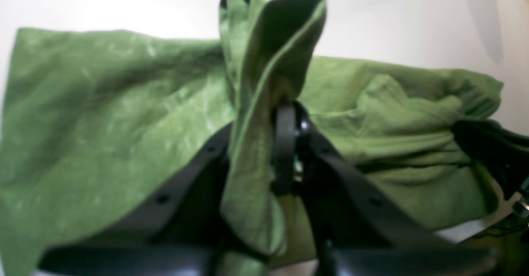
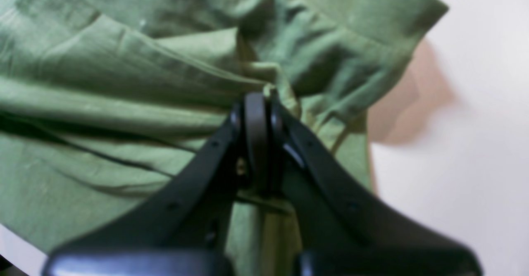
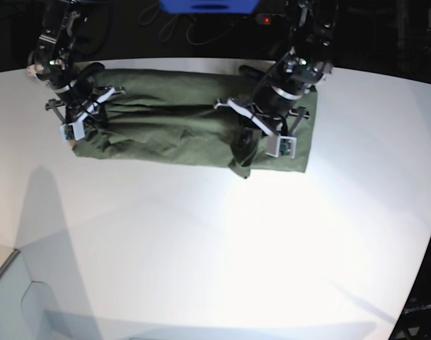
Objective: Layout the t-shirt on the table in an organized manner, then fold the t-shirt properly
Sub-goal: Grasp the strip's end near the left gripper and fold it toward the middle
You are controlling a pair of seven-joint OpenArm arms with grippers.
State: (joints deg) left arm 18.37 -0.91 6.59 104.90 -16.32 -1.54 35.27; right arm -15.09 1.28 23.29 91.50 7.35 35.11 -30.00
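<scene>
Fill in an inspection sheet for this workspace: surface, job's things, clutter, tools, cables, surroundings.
Surface: white table, curved edge, bare in front of the cloth.
Job's things: olive-green t-shirt, bunched lengthwise across the far side of the table, wrinkled, not spread flat.
Clutter: nothing seen.
Tools: left tool shut on a raised fold of the t-shirt; right tool shut on a pinch of cloth near the other end.
Cables: dark cables behind the table.
Surroundings: dark background, a blue object at top, a small red light.
</scene>
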